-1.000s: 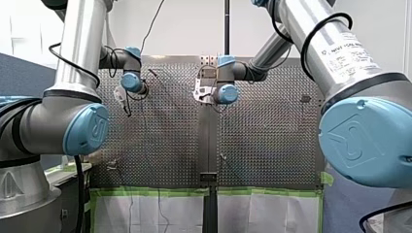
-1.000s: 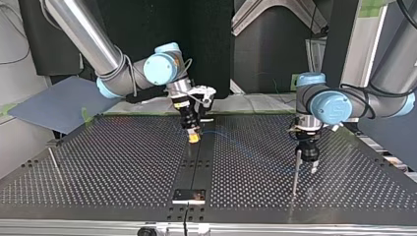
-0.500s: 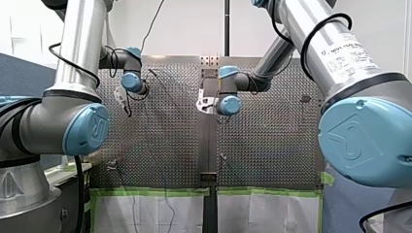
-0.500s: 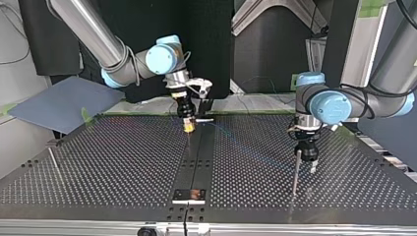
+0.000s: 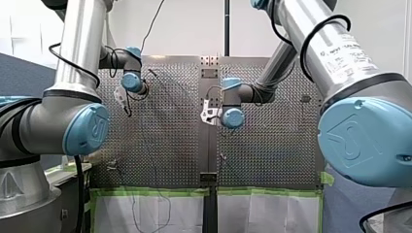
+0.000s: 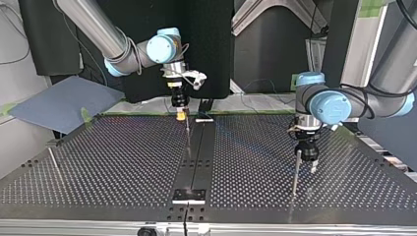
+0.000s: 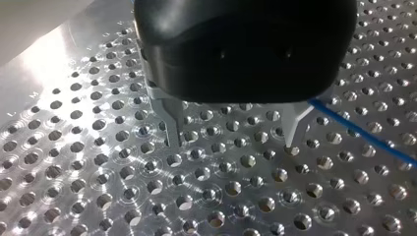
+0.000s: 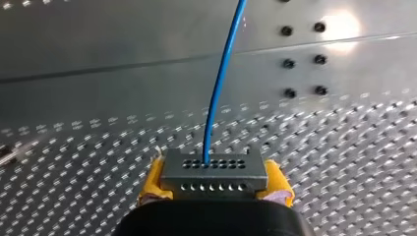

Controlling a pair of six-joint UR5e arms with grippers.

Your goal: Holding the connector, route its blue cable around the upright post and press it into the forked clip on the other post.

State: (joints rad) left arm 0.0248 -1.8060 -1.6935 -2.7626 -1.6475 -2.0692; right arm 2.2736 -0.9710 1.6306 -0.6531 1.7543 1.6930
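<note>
Right fingers (image 8: 278, 181), clamping the connector (image 8: 214, 176), have drawn back: routing underway. Left fingers (image 7: 172, 120) gape, blue cable (image 7: 361, 132) just beside one.

My right arm (image 6: 93, 27) comes in from the top view's upper left and bends at its blue wrist joint (image 6: 162, 48). It turns my right gripper (image 6: 181, 116) straight down, well above the table (image 6: 98, 162) along its middle line. Its yellow pads (image 8: 153, 179) are clamped on the two ends of the connector (image 8: 215, 169). My left arm (image 6: 388, 73) reaches in from the top view's right. Its wrist (image 6: 327, 105) points my left gripper (image 7: 231, 135) straight down too, low over the table toward the edge on that side. Its two metal fingers (image 7: 172, 120) stand apart with nothing between them, their tips close to the surface.
</note>
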